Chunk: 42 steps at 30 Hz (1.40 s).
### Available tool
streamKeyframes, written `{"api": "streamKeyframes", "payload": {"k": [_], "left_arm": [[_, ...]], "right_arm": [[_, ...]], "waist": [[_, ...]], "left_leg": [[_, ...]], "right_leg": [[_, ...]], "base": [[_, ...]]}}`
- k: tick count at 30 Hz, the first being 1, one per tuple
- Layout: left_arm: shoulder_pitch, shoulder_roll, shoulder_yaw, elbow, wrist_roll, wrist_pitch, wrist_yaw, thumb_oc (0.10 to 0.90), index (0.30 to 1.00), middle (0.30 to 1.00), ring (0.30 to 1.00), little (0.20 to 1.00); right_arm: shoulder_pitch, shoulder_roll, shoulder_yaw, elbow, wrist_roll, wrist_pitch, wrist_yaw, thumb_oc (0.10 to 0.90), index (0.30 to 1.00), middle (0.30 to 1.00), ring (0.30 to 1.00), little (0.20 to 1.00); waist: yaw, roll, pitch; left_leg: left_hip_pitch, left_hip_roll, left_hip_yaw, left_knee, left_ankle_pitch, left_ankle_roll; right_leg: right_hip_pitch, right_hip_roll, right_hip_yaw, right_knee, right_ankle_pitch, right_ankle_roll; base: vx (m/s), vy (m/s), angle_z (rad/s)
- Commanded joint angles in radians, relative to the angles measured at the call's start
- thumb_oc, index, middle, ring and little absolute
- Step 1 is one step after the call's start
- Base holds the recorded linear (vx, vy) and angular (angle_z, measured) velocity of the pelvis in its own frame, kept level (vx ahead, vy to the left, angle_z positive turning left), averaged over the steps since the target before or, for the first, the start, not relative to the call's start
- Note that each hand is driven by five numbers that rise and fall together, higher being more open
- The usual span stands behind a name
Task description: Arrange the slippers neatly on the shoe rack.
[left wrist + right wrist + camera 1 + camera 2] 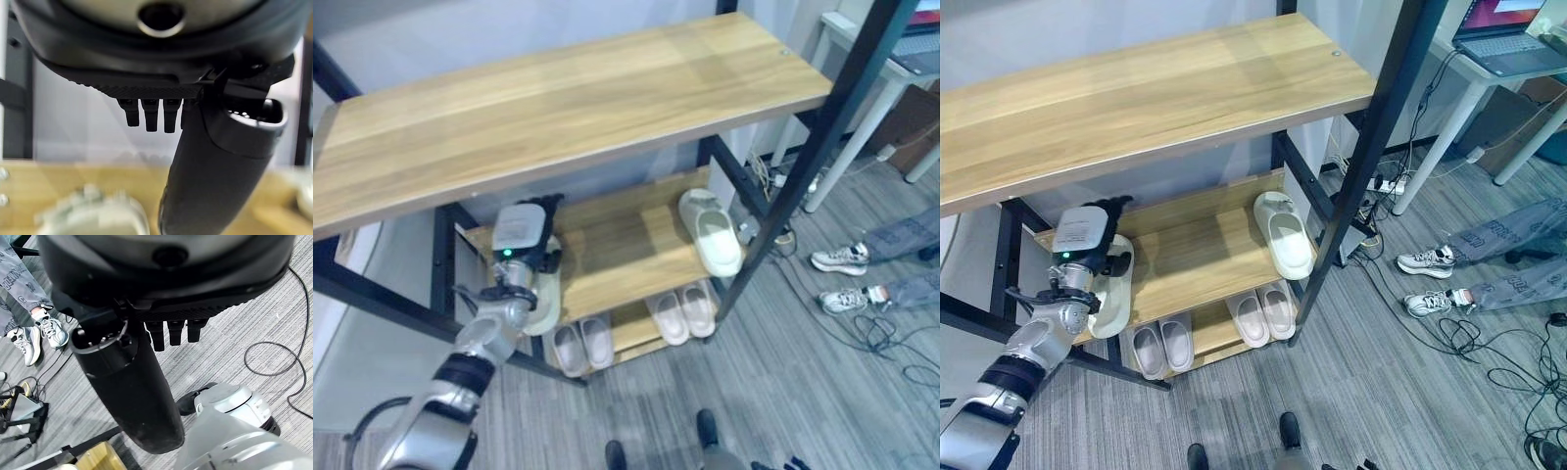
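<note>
A wooden shoe rack (607,93) with a black metal frame stands on grey striped flooring. The left hand (533,240) reaches in over the left end of the middle shelf (617,259), just above a pale slipper (545,305) lying at that shelf's front left edge; whether its fingers touch the slipper cannot be told. A second pale slipper (713,230) lies at the right end of the same shelf. On the bottom shelf sit two pairs (582,345) (683,311) side by side. At the right a person's sneakers (842,277) rest on the floor near white table legs (847,147)
</note>
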<state>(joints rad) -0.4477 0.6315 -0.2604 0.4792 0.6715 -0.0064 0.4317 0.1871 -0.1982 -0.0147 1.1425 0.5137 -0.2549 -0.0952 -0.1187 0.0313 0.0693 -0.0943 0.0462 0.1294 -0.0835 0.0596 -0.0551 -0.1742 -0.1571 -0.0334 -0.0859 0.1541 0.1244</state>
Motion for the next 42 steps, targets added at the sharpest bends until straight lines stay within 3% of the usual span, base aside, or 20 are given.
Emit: {"api": "streamKeyframes", "payload": {"k": [1, 4, 13, 16, 23, 30, 38, 39, 40, 41, 42], "left_arm": [[-0.081, 0.069, 0.130, -0.061, 0.009, -0.012, 0.088, 0.800, 0.900, 0.900, 0.900, 0.900], [-0.021, 0.061, 0.175, -0.111, 0.019, -0.015, 0.090, 0.800, 0.900, 0.900, 0.900, 0.900], [0.024, 0.063, 0.134, -0.065, 0.098, 0.024, 0.050, 0.800, 0.900, 0.900, 0.900, 0.900], [-0.041, 0.041, 0.085, 0.049, 0.076, 0.049, 0.047, 0.800, 0.900, 0.900, 0.900, 0.900], [-0.037, 0.038, 0.084, 0.053, 0.063, 0.047, 0.037, 0.800, 0.900, 0.900, 0.900, 0.900], [-0.152, 0.080, 0.010, 0.102, 0.063, 0.048, 0.052, 0.800, 0.900, 0.900, 0.900, 0.900], [-0.219, 0.050, -0.033, 0.139, 0.036, 0.042, 0.050, 0.800, 0.900, 0.900, 0.900, 0.900], [-0.234, 0.048, -0.048, 0.159, 0.036, 0.044, 0.048, 0.725, 0.787, 0.787, 0.787, 0.787], [-0.238, 0.047, -0.051, 0.162, 0.035, 0.043, 0.049, 0.447, 0.371, 0.371, 0.371, 0.371], [-0.289, 0.040, -0.097, 0.224, 0.026, 0.045, 0.042, 0.400, 0.300, 0.300, 0.300, 0.300], [-0.302, 0.037, -0.109, 0.234, 0.024, 0.046, 0.027, 0.400, 0.300, 0.300, 0.300, 0.300]], "right_arm": [[0.009, -0.024, -0.019, -0.014, -0.005, -0.024, -0.002, 0.800, 0.900, 0.900, 0.900, 0.900], [0.009, -0.026, -0.014, -0.020, -0.013, -0.019, 0.005, 0.800, 0.900, 0.900, 0.900, 0.900], [-0.007, -0.039, 0.023, -0.086, -0.025, -0.012, -0.001, 0.800, 0.900, 0.900, 0.900, 0.900], [0.001, -0.041, 0.025, -0.116, -0.050, -0.008, -0.025, 0.800, 0.900, 0.900, 0.900, 0.900], [0.018, -0.028, 0.022, -0.140, -0.061, -0.010, -0.035, 0.800, 0.900, 0.900, 0.900, 0.900], [-0.025, -0.046, 0.028, -0.144, -0.016, -0.029, -0.042, 0.800, 0.900, 0.900, 0.900, 0.900], [-0.032, -0.046, 0.033, -0.136, -0.016, -0.033, -0.053, 0.800, 0.900, 0.900, 0.900, 0.900], [-0.034, -0.048, 0.033, -0.135, -0.015, -0.034, -0.054, 0.800, 0.900, 0.900, 0.900, 0.900], [-0.034, -0.047, 0.032, -0.135, -0.015, -0.034, -0.054, 0.800, 0.900, 0.900, 0.900, 0.900], [-0.041, -0.054, 0.038, -0.131, -0.014, -0.036, -0.055, 0.800, 0.900, 0.900, 0.900, 0.900], [-0.041, -0.056, 0.040, -0.131, -0.015, -0.036, -0.056, 0.800, 0.900, 0.900, 0.900, 0.900]], "waist": [[0.021, 0.024, -0.004], [0.024, 0.021, -0.005], [0.043, 0.007, -0.018], [0.034, 0.003, -0.023], [0.028, -0.001, -0.026], [0.025, 0.000, 0.001], [0.012, -0.003, 0.007], [0.010, -0.003, 0.008], [0.012, -0.003, 0.008], [0.008, -0.002, 0.011], [0.006, 0.000, 0.012]], "left_leg": [[0.030, -0.066, -0.059, -0.004, -0.112, 0.024], [0.040, -0.063, -0.057, -0.004, -0.115, 0.022], [0.052, -0.057, -0.061, -0.004, -0.120, 0.022], [0.052, -0.055, -0.060, -0.004, -0.121, 0.024], [0.037, -0.054, -0.053, -0.004, -0.121, 0.025], [-0.017, -0.052, -0.040, -0.004, -0.103, 0.025], [-0.029, -0.050, -0.034, -0.004, -0.102, 0.026], [-0.030, -0.050, -0.034, -0.004, -0.101, 0.026], [-0.031, -0.050, -0.033, -0.004, -0.101, 0.026], [-0.036, -0.049, -0.031, -0.004, -0.099, 0.026], [-0.038, -0.049, -0.029, -0.004, -0.098, 0.026]], "right_leg": [[0.073, 0.024, -0.040, 0.024, -0.119, 0.034], [0.084, 0.027, -0.042, 0.017, -0.120, 0.032], [0.102, 0.032, -0.049, 0.005, -0.128, 0.030], [0.099, 0.033, -0.050, 0.005, -0.128, 0.031], [0.083, 0.036, -0.044, 0.005, -0.126, 0.031], [0.024, 0.041, -0.033, 0.012, -0.110, 0.033], [0.006, 0.041, -0.028, 0.019, -0.110, 0.032], [0.003, 0.042, -0.027, 0.019, -0.109, 0.032], [0.002, 0.042, -0.027, 0.020, -0.109, 0.032], [-0.004, 0.042, -0.027, 0.022, -0.106, 0.033], [-0.006, 0.041, -0.028, 0.022, -0.105, 0.034]], "base": [[0.00, 0.000, 0.00], [0.00, 0.000, 0.00], [0.00, 0.000, 0.00], [0.01, -0.002, 0.01], [0.00, 0.000, 0.00], [-0.04, 0.002, -0.01], [0.01, 0.001, -0.06], [0.01, -0.002, -0.05], [0.00, -0.003, -0.05], [0.00, 0.000, 0.00], [0.00, 0.000, 0.00]]}}
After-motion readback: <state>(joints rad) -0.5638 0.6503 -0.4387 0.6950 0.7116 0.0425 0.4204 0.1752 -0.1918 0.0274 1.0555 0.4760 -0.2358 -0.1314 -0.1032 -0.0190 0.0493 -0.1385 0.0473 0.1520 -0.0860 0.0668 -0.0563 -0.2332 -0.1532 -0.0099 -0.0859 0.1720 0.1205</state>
